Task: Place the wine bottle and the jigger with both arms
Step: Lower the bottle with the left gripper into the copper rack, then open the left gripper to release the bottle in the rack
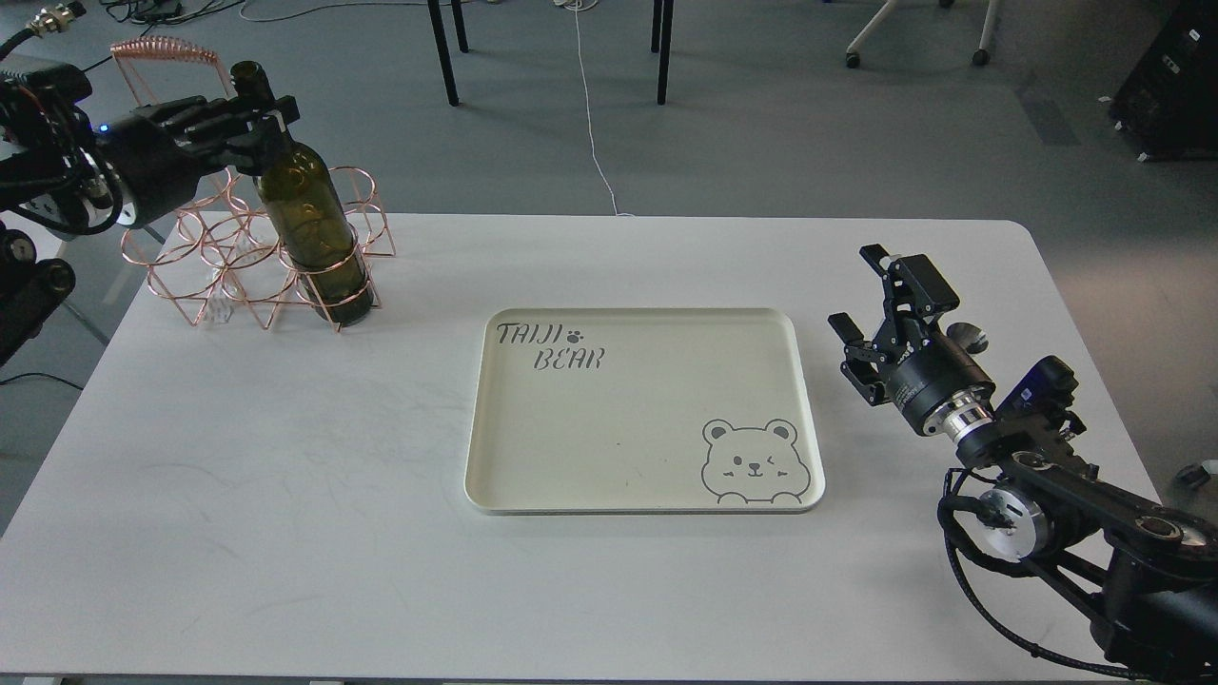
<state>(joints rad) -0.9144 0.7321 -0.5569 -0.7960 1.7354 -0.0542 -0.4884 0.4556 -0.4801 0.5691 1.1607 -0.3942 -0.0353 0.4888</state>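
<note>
The dark green wine bottle (309, 224) stands nearly upright in the front right ring of a copper wire rack (195, 262) at the table's far left. My left gripper (255, 122) is shut on the bottle's neck just below the mouth. My right gripper (862, 295) is open and empty above the table, right of the cream tray (804, 400). The jigger does not clearly show. A small shiny round piece (966, 335) sits just behind my right gripper's body, and I cannot tell what it is.
The cream tray with a bear drawing lies in the table's middle with nothing on it. The rack's other rings hold no bottles. Chair and table legs stand on the floor beyond the far edge.
</note>
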